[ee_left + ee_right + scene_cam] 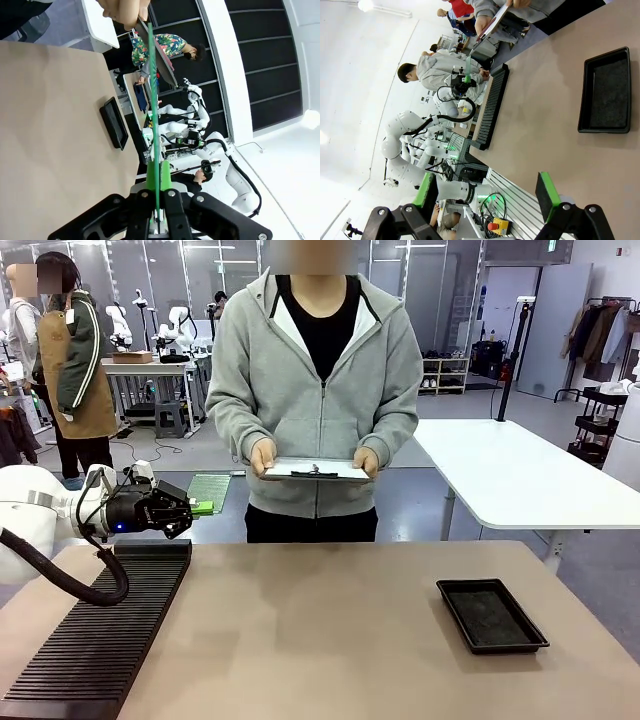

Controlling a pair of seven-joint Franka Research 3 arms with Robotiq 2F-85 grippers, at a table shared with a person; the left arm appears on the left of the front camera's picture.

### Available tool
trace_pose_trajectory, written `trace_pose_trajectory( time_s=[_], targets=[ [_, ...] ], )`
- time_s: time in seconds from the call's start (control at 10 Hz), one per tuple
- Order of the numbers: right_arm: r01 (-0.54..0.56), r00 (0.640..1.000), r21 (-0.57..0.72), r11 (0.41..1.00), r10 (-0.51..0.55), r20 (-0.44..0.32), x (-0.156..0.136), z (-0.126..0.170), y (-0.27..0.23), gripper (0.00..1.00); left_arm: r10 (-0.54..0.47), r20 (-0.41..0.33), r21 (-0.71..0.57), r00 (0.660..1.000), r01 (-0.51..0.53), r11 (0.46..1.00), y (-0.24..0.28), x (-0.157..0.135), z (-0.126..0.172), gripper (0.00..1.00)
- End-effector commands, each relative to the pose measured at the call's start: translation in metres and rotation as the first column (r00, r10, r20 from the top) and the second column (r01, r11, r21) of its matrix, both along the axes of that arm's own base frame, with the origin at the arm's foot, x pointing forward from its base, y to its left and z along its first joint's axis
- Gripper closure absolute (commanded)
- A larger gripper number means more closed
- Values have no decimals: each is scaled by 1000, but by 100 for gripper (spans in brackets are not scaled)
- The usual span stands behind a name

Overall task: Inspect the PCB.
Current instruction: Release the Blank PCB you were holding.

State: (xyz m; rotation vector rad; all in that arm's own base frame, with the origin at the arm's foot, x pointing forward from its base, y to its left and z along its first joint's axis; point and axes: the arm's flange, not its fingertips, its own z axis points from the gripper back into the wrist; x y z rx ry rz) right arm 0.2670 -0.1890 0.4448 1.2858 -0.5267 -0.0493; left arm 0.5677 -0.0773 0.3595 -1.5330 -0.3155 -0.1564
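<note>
The left fingers (150,175) pinch one end of the PCB (208,490) — its long side points straight out toward the person's clipboard (315,470). The right fingers (547,192) gape wide — empty.

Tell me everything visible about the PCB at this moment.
The PCB is a thin, flat, rectangular green board with a pale dotted-grid face. The left gripper is shut on one end between its green pads, holding it in the air at the left side of the table, touching nothing else. From the left wrist it appears edge-on, a straight green line.
</note>
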Motion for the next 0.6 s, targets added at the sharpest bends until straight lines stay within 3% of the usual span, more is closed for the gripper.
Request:
trace_pose_trajectory(
  time_s=[0.0, 0.5],
  targets=[
    [-2, 1000, 5, 1000, 2, 22, 0, 1, -1, 0, -8, 7, 9, 1000, 8, 1000, -1, -1, 1, 96],
    [-2, 1000, 5, 1000, 2, 22, 0, 1, -1, 0, -8, 7, 9, 1000, 8, 1000, -1, -1, 1, 96]
  ],
)
